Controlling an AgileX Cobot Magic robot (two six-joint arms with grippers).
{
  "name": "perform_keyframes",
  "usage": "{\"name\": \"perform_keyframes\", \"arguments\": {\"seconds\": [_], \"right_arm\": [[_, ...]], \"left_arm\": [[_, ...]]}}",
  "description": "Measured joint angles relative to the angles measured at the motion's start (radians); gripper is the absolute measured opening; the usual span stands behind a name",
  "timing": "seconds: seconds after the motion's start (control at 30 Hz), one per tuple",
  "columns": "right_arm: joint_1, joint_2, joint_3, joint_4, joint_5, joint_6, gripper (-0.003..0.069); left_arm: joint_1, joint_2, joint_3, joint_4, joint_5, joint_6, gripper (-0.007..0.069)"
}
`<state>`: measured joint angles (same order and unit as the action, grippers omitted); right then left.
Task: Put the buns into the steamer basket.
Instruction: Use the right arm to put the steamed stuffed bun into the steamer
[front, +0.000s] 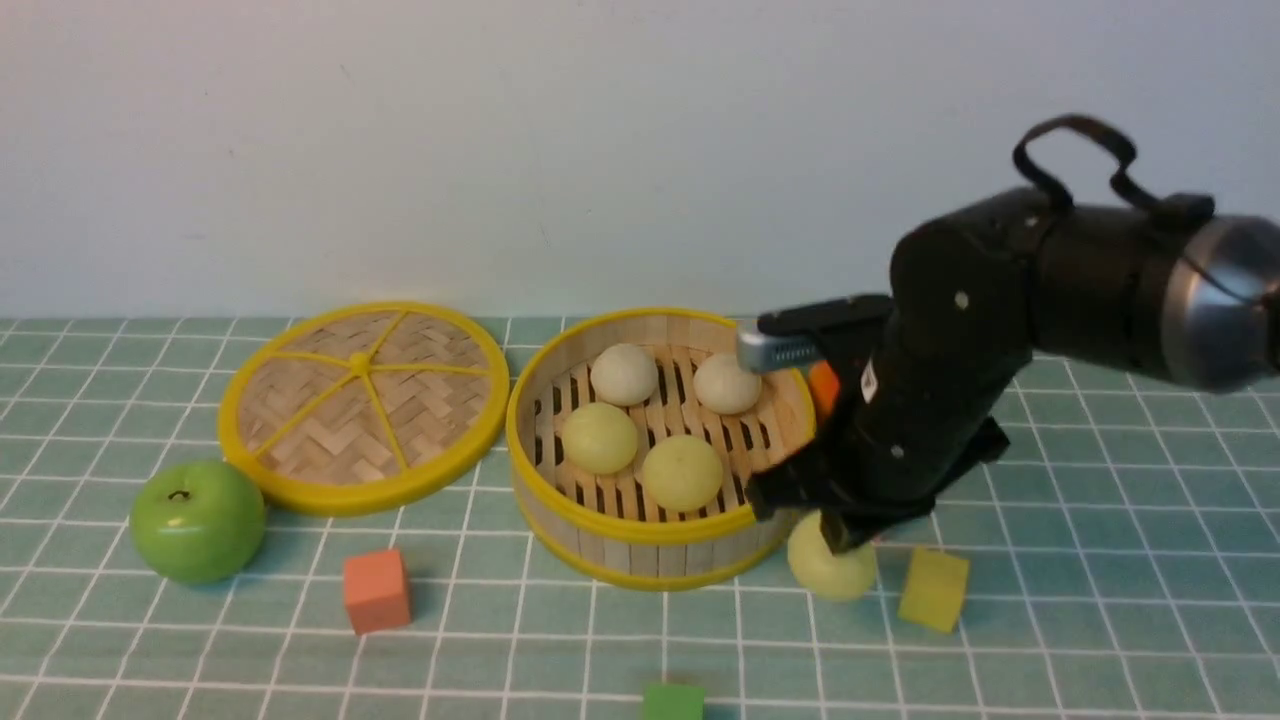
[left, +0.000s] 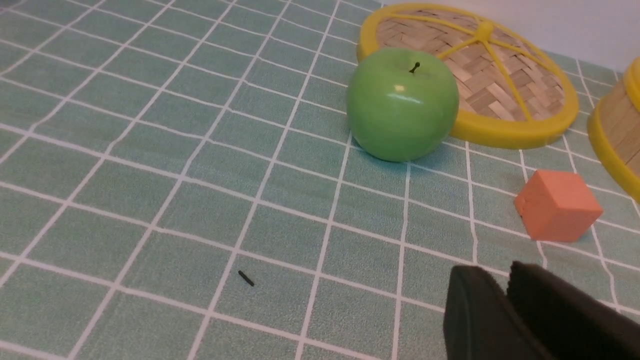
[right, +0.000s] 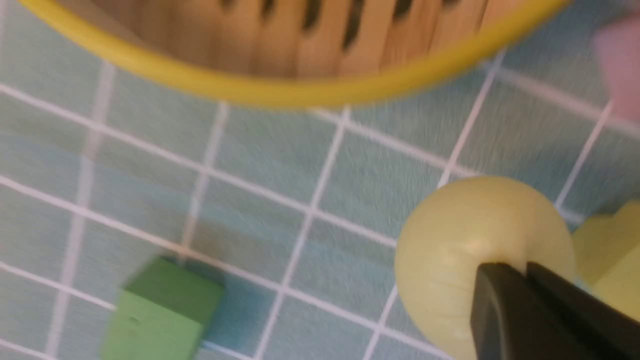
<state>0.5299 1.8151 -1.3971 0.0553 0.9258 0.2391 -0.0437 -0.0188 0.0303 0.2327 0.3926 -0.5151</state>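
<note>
Four round buns (front: 682, 473) inside slatted bamboo steamer basket (front: 632, 556), one outside

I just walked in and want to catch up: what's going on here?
The robot is loading buns into a round bamboo steamer basket with yellow rims. Four small matte buns lie inside. Its right gripper, closed, is over the fifth, a pale yellow-green round bun outside the basket; whether it touches it, I can't tell.
</note>
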Motion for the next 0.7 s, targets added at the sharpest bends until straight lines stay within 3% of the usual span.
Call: {"name": "perform_keyframes", "arguments": {"seconds": [0.27, 0.7], "right_arm": [[-0.037, 0.016, -0.180, 0.005, -0.112, -0.005, 0.0003], [-0.076, 0.230, -0.188, 0.052, -0.206, -0.005, 0.0003]], "left_arm": [[0.000, 0.000, 0.000, 0.000, 0.000, 0.000, 0.0124], [0.000, 0.000, 0.000, 0.000, 0.001, 0.000, 0.0131]]}}
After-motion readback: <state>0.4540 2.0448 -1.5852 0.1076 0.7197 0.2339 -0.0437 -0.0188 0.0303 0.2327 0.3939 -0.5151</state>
